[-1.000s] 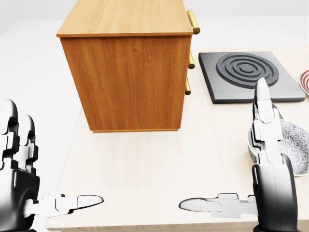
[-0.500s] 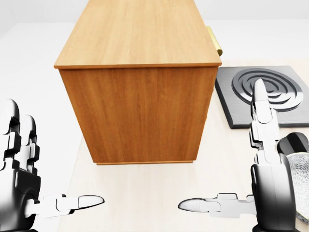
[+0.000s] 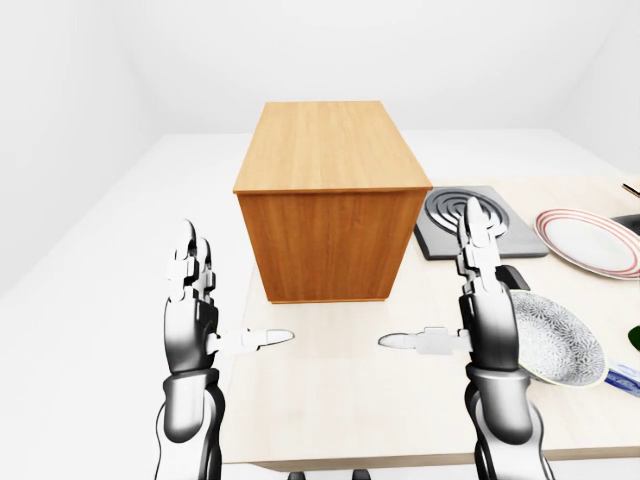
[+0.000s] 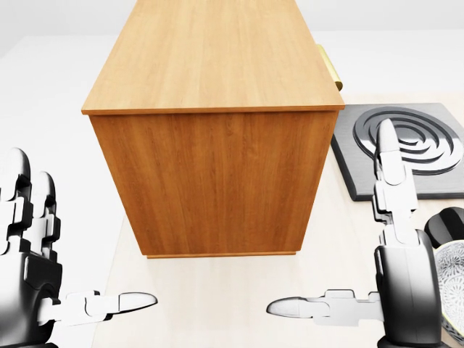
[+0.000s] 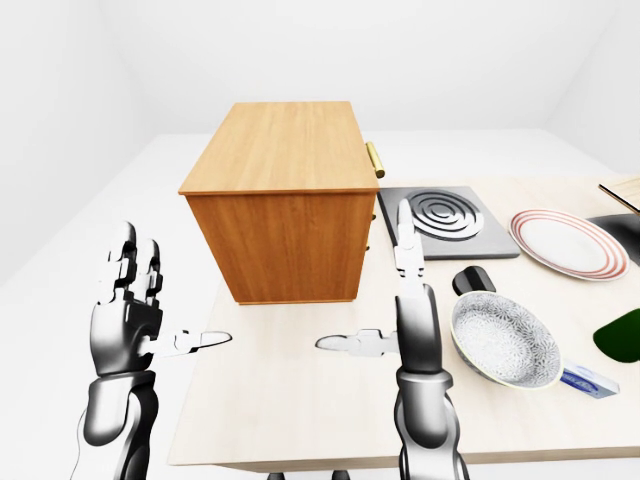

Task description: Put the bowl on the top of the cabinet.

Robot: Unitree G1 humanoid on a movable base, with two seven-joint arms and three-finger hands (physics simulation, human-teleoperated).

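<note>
Holding nothing, the right hand stands at lower centre of the right-eye view with its fingers straight up and its thumb stretched out sideways toward the left, fully spread and touching no object. The left hand, at lower left of that view, mirrors it: fingers upright, thumb pointing right, apart from everything and off the left edge of the table.

Just right of the right hand lies the one bowl, patterned grey inside with a pale rim, resting on the table at lower right. A single small black object sits just above it. One wooden cabinet stands at centre, with a brass handle showing on its right side. Right of it is one dark burner plate with concentric rings, then one red-rimmed plate. At the right edge are a dark green shape and a small blue-and-white item; any writing on it is too small to read.
</note>
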